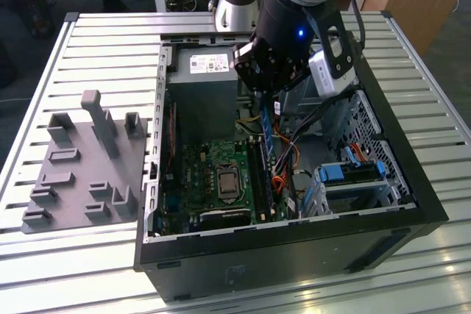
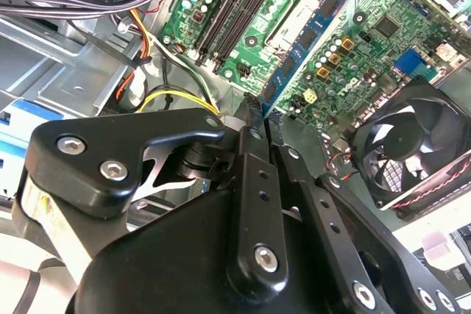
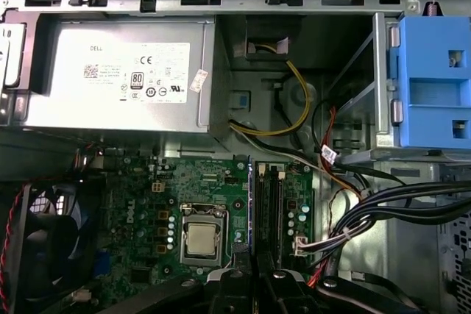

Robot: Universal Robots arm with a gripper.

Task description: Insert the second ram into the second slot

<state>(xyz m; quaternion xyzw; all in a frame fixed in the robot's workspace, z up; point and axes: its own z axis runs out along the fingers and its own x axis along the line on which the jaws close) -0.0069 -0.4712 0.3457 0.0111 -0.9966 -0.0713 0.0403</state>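
Observation:
My gripper is shut on the second ram, a thin blue stick that hangs edge-down inside the open computer case. In the second wrist view the ram stretches away from the gripper over the green motherboard, and its black chips show. In the first wrist view I see the ram edge-on as a thin blue line just beside the black memory slots, on their processor side, with the gripper behind it. Whether it touches a slot I cannot tell.
Bundled cables run close to the slots on the drive-bay side. The processor lies on the other side, the power supply beyond. A case fan and light-blue drive-bay latches are nearby. A grey fixture lies on the slatted table.

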